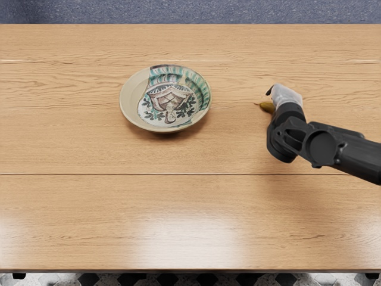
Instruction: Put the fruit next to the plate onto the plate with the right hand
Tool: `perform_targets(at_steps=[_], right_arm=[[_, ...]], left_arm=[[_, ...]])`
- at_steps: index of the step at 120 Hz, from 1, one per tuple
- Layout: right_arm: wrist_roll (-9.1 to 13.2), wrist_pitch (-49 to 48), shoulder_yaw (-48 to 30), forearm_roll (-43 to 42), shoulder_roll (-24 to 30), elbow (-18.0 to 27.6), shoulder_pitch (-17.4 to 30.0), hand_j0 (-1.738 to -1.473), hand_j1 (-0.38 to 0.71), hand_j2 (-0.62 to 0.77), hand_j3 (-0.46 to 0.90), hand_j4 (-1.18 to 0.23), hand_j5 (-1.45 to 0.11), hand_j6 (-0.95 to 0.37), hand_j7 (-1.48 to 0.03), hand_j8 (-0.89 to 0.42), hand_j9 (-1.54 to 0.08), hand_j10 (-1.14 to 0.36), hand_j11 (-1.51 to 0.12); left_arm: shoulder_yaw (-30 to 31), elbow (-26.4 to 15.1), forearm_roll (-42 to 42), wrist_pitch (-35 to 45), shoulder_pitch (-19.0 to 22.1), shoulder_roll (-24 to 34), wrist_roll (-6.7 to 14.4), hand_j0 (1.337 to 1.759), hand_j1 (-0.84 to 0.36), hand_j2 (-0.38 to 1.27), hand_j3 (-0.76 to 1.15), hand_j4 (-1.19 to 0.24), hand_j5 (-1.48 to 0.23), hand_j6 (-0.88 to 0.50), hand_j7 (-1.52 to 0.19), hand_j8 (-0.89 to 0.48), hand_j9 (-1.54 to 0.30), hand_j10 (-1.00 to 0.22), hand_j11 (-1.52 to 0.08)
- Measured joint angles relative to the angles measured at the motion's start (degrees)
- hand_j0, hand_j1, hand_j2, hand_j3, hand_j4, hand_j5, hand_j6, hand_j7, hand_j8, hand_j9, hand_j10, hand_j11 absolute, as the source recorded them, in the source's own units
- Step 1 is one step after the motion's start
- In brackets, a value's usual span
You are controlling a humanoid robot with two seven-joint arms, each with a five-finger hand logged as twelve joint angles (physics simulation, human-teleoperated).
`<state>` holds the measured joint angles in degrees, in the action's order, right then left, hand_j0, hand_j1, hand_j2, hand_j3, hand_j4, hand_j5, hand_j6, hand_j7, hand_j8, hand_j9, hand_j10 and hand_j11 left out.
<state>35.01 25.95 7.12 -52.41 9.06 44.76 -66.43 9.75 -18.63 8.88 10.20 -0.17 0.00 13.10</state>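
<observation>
Fruit [266, 107] lies on the worktop [190, 208], well right of the plate [128, 96]. Only a yellow sliver peeks out, because the right hand [286, 97] sits over it for the pickup. Closed on it or not, can't tell!

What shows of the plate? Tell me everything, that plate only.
The plate is round and shallow, seemingly glazed ceramic: a cream rim, a green-striped band along its upper right, and a dark blue and brown painted motif in the middle. It sits flat and upright on the wooden table, left of centre toward the far edge. Only the table touches it; no fruit lies on it. The right hand is well apart, to its right.
</observation>
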Motion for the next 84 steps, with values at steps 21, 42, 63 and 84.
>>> perform_targets(at_steps=[21,42,63,84], right_arm=[[0.2,-1.23,-0.12,0.12,-0.44,-0.29,-0.06,-1.68,0.04,-0.24,0.08,-0.36,-0.44,-0.35,-0.45,-0.35,-0.44,-0.33,-0.44],[0.42,-4.63,-0.39,0.31,-0.6,-0.36,-0.71,-1.697,0.15,-0.21,0.14,-0.49,-0.63,-0.48,-0.65,-0.49,-0.61,-0.5,-0.6],[0.53,-6.4,-0.44,0.91,-0.57,-0.42,-1.02,-1.675,0.18,-0.23,-0.02,-0.45,-0.78,-0.44,-0.81,-0.49,-0.77,-0.59,-0.75],[0.26,-7.85,-0.58,3.0,-0.36,-0.28,-3.07,-1.651,0.26,-0.09,0.0,-0.44,-0.96,-0.42,-0.94,-0.43,-0.93,-0.53,-0.93]], left_arm=[[-0.02,0.0,0.01,0.0,0.0,0.0,0.0,1.658,0.32,0.0,0.0,-0.02,-0.03,-0.02,-0.03,-0.02,-0.03,-0.02,-0.03],[-0.04,0.0,0.02,0.0,0.01,0.0,0.0,1.658,0.32,0.0,0.0,-0.02,-0.03,-0.02,-0.03,-0.02,-0.03,-0.02,-0.03],[-0.03,0.0,0.01,0.0,0.01,0.0,0.0,1.658,0.32,0.0,0.0,-0.02,-0.03,-0.02,-0.03,-0.02,-0.03,-0.02,-0.03],[0.0,0.0,0.0,0.0,0.05,0.0,0.0,1.658,0.32,0.0,0.0,-0.02,-0.03,-0.02,-0.03,-0.02,-0.03,-0.02,-0.03]])
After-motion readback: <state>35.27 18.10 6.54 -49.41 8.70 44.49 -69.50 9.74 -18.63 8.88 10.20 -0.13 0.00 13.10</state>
